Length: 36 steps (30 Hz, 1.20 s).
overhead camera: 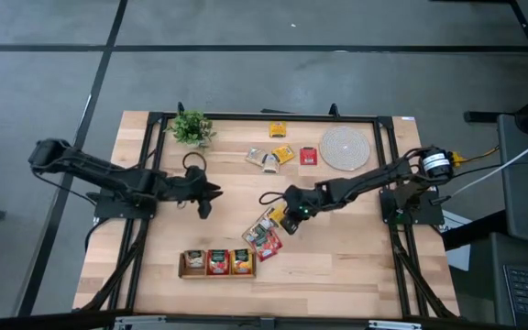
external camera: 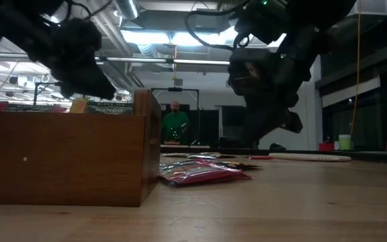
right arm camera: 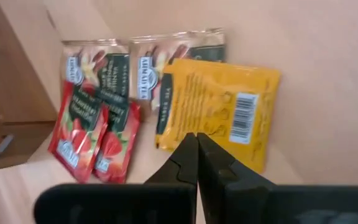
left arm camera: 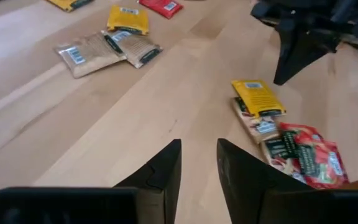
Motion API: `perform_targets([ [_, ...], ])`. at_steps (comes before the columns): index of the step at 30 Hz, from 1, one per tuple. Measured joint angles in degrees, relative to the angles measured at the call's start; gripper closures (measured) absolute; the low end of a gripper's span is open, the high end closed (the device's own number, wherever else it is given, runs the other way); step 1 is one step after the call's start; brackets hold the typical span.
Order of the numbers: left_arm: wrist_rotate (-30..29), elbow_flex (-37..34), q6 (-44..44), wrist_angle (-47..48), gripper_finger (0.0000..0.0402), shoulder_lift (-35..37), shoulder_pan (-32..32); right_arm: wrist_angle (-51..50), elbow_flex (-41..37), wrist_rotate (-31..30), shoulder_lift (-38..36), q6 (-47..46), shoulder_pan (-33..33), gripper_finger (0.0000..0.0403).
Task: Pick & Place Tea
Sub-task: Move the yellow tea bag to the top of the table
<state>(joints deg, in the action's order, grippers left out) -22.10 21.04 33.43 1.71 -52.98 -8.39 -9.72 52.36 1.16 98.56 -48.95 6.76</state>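
Right gripper [overhead camera: 289, 223]: fingers pressed together, tips over the near edge of a yellow sachet [right arm camera: 219, 109]; whether that edge is pinched, cannot tell.
Left gripper [overhead camera: 206, 200]: fingers [left arm camera: 166, 168] apart by a narrow gap, nothing between them, above bare wood left of the sachet pile.
Sachet pile [overhead camera: 266, 233]: the yellow one on top, two pale ones [right arm camera: 138, 65] behind it, two red strawberry ones [right arm camera: 95, 140] beside it; pile lies just right of the wooden tray [overhead camera: 216, 264].
Tray: sachets stand in its three compartments.
Other tea: loose group [overhead camera: 278, 154] of yellow, pale and red sachets, well behind the pile, just left of the round woven mat [overhead camera: 344, 147].
Table [overhead camera: 356, 257]: pale wood boards; small green plant [overhead camera: 192, 127] at the far left corner.
Room: ceiling lights, a person in green [external camera: 175, 123] far behind the table.
Writing: barcode on the yellow sachet; brand on the pale ones reads "Ahmad Tea".
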Motion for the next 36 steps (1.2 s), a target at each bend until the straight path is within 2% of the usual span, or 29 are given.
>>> perform_targets([
  [6, 9.32, 0.02, -4.4, -10.4, 0.0304, -7.94, 4.79, -0.87, 0.0, -0.26, 0.45, 2.48, -1.79, 0.0401],
  [13, 12.64, 0.0, -6.62, -19.21, 0.0304, -15.51, 8.1, -0.56, 0.13, 1.31, 4.69, 2.69, -3.08, 0.0401],
  [18, 17.93, 0.02, -6.46, -23.92, 0.0304, -19.16, 10.73, 0.71, 0.42, 1.3, 7.34, 2.7, -4.98, 0.0401],
  [23, 21.8, 0.0, -5.66, -26.29, 0.0304, -22.09, 12.64, 1.21, 0.4, -3.85, 7.69, 4.83, -8.32, 0.0401],
  [30, 23.29, 0.24, -4.19, -27.8, 0.0302, -26.29, 13.87, 8.23, 0.03, -6.29, 8.13, 10.14, -12.99, 0.0401],
  [34, 23.32, 0.24, -4.19, -29.47, 0.0303, -28.4, 14.13, 10.48, -0.15, -14.65, 8.37, 14.63, -15.31, 0.0401],
  [36, 23.33, 0.26, -4.19, -30.39, 0.0304, -29.03, 14.17, 11.21, -0.2, -16.78, 8.39, 15.0, -16.09, 0.0401],
])
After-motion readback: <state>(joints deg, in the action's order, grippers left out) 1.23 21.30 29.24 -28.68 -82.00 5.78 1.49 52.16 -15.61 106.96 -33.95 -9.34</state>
